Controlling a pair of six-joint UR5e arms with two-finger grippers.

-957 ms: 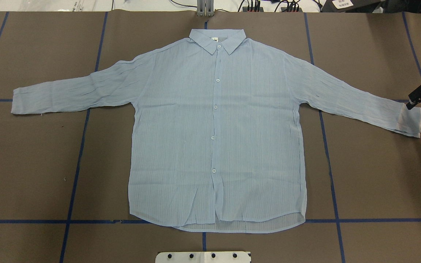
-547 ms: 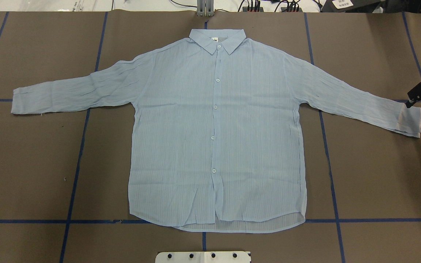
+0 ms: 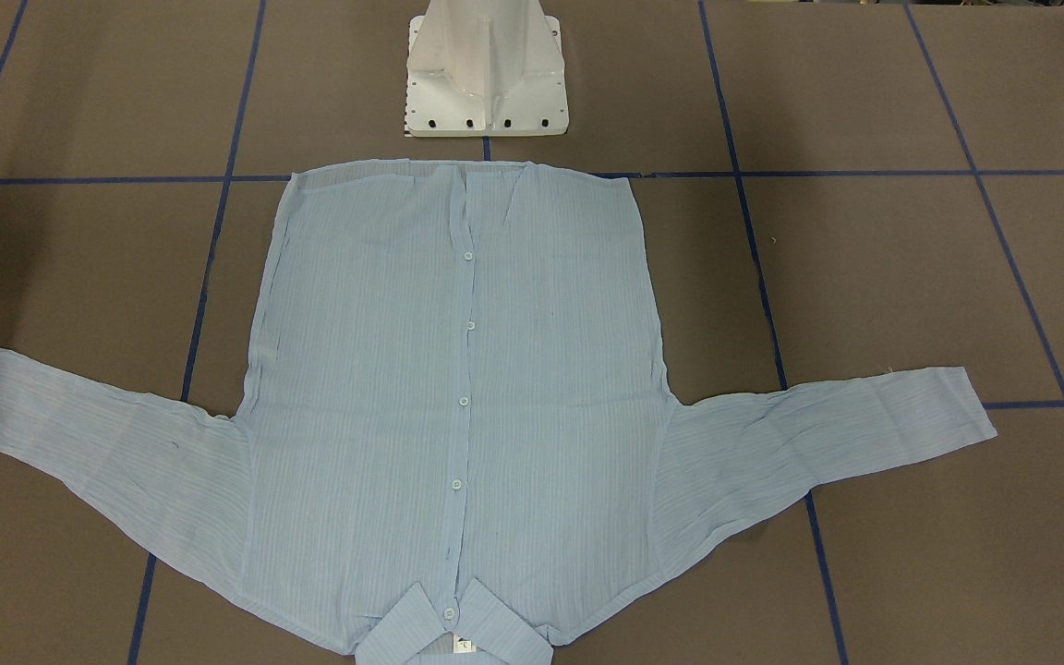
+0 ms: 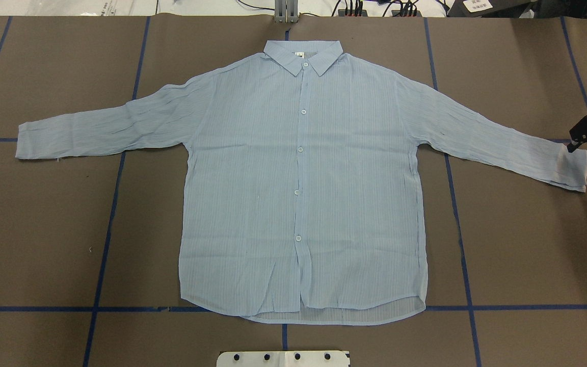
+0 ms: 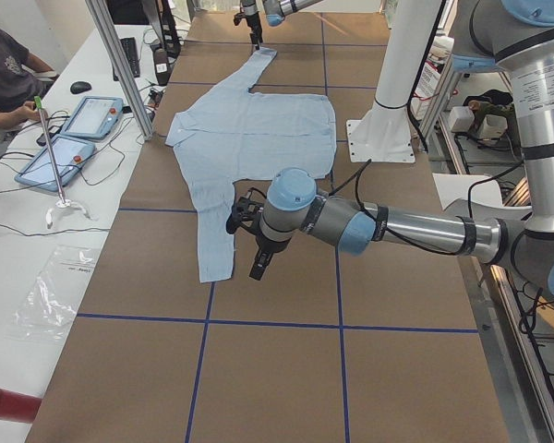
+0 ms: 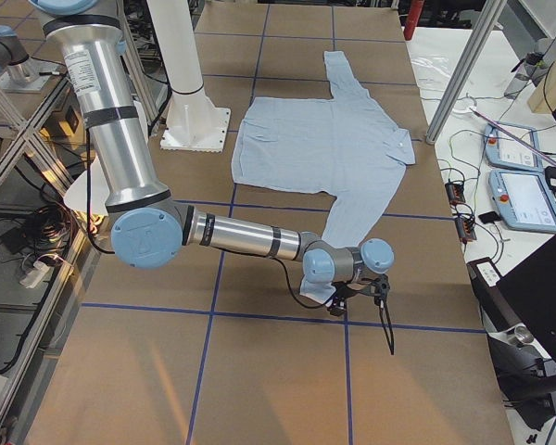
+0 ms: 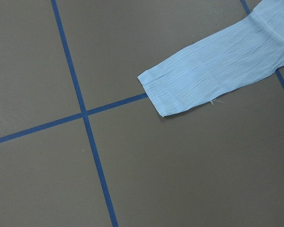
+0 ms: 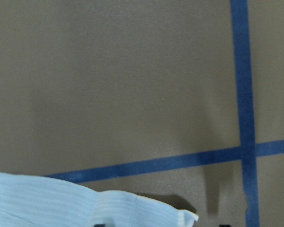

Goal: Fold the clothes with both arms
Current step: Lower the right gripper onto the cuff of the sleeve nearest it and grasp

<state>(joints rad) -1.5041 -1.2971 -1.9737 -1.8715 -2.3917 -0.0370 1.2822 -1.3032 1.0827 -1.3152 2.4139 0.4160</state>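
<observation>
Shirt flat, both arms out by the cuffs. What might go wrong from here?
1. The right gripper stands at the very end of the right cuff; on the thin shirt it may pinch one layer or slip off.
2. The left cuff sits off-centre in the left wrist view, so the left gripper may close on bare table if it drops straight down.

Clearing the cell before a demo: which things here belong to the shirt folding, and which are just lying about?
Job: shirt, left gripper, right gripper.
Lying about: pendants, plastic bag, mouse.
</observation>
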